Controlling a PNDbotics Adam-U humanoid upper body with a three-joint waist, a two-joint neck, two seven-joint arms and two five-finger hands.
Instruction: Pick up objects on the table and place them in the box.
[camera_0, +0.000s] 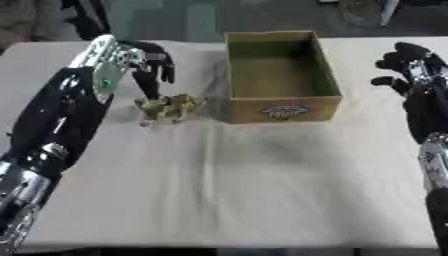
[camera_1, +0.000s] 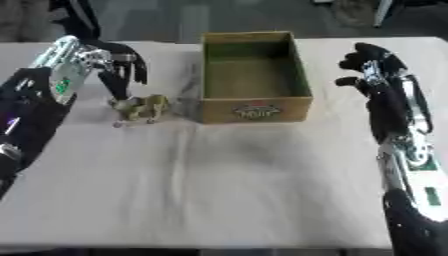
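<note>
**Operator:** I've got the left hand (camera_0: 147, 59) out over the worktop (camera_0: 245, 175), palm down, fingers hanging and slightly curled. One finger reaches down to the little toy (camera_0: 168, 108) just below it.

**Observer:** Is it holding the toy?

**Operator:** I can't say it is. The fingertip meets the toy's top from my angle, but nothing is wrapped round it, and the other fingers hang apart and relaxed. I'd call that hand unclenched.

**Observer:** What is the toy?

**Operator:** Small, tan and olive, shaped like an animal on short legs. It stands on the white cloth, just left of the box (camera_0: 280, 80) and near its front left corner, not touching it as far as I can tell.

**Observer:** And the box?

**Operator:** Cardboard, open at the top, standing upright past the middle of the worktop. There's a coloured label on its front wall. I see only its bare greenish-brown floor inside.

**Observer:** The other hand?

**Operator:** My right hand (camera_1: 372, 65) is up on the right side, well apart from the box, fingers pointing left toward it, loosely spread and holding nothing. Its forearm runs back down the right edge toward me.

**Observer:** The left arm?

**Operator:** It comes in from the lower left, black with silver joints.
</note>
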